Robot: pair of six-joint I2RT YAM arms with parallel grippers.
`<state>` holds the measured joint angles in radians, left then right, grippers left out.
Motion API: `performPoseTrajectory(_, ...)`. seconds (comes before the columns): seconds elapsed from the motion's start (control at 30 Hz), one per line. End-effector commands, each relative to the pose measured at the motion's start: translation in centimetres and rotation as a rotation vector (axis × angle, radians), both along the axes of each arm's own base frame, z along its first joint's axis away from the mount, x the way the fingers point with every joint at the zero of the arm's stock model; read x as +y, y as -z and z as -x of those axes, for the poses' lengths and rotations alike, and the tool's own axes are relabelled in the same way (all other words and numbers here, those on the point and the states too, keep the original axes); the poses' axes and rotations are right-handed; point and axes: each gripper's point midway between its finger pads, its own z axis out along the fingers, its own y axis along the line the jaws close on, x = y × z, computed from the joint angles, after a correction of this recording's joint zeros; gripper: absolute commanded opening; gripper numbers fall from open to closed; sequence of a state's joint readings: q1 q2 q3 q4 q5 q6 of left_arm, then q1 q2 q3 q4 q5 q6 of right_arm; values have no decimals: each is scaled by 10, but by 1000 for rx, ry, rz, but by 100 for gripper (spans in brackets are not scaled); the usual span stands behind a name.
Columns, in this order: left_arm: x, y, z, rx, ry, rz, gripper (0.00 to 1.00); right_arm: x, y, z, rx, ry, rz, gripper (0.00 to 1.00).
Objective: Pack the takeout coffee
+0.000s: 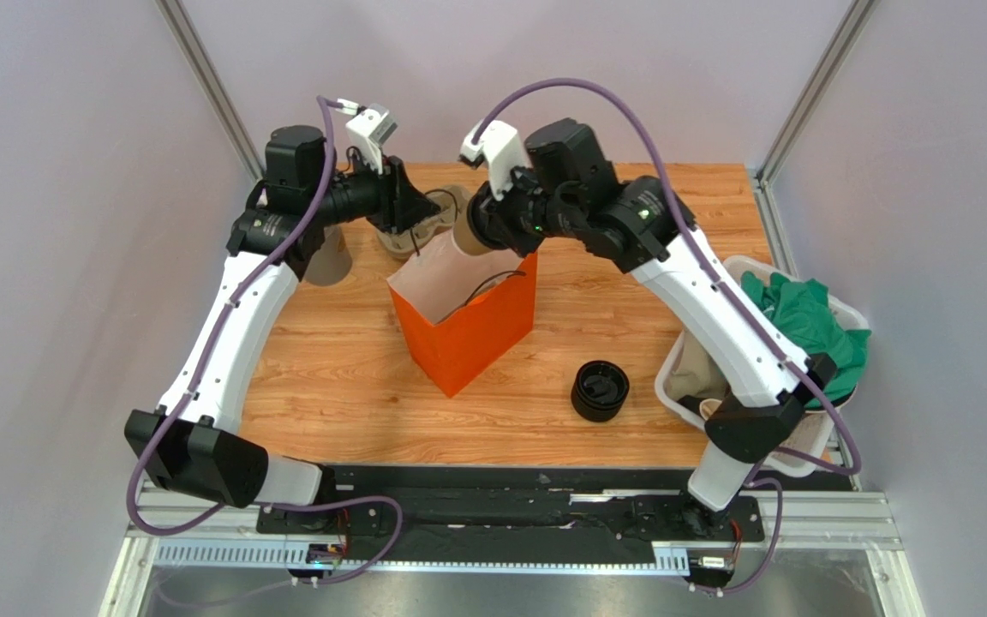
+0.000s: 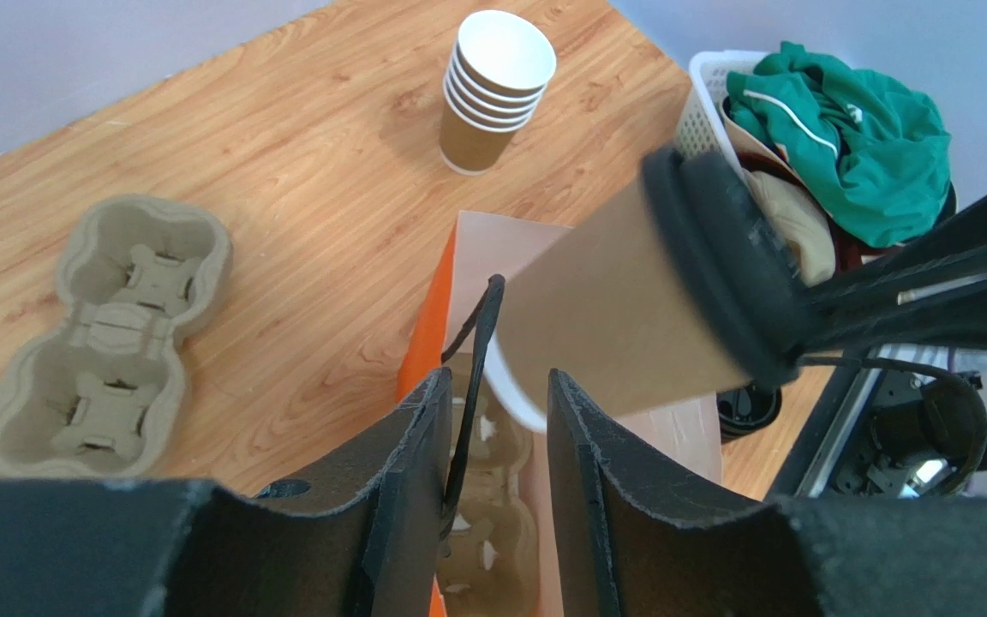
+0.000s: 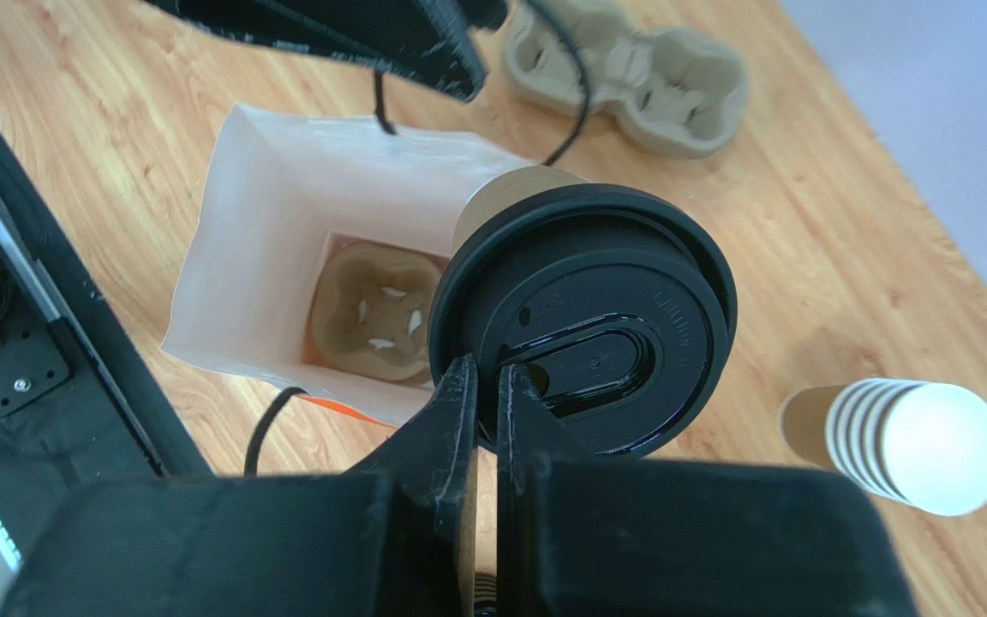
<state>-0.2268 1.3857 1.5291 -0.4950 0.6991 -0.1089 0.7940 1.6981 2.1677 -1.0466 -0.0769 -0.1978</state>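
Observation:
The takeout coffee, a brown paper cup with a black lid, hangs tilted over the open mouth of the orange paper bag. My right gripper is shut on the lid's rim. In the left wrist view the cup points bottom-first toward the bag's white inside. My left gripper stands open at the bag's back edge. The bag's black cord handle runs between its fingers, lying against the left one. A cardboard cup carrier lies on the bag's floor.
A second cardboard carrier lies on the wooden table behind the bag. A stack of lidless brown cups stands nearby. A pile of black lids sits right of the bag. A white basket holding a green cloth stands at the right edge.

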Motion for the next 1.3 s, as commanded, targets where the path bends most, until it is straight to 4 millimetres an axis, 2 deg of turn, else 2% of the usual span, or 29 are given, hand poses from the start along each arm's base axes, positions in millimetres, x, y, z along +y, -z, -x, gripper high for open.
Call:
performPoseTrajectory(0.0,3,-12,2,-37,-18,29,42,15,5,7,39,-26,-9,0)
performPoseTrajectory(0.4,3,-8,-1,-39,-25,31,40,40,64,-4,161,-56,80,0)
performPoseTrajectory(0.6,4,-10,1,-48,-27,39,30,43,94,-10,216,-37,142,0)
performPoseTrajectory(0.77,4,-12,2,-56,-31,45,18,36,115,-15,240,-3,211,0)
performPoseTrajectory(0.9,5,-11,1,-56,-43,48,12,31,124,-18,243,29,244,0)
performPoseTrajectory(1.03,10,-10,-2,-57,-88,42,0,27,130,-24,231,54,273,0)
performPoseTrajectory(1.27,25,-7,-11,-62,-201,21,0,26,143,-22,257,51,305,0)
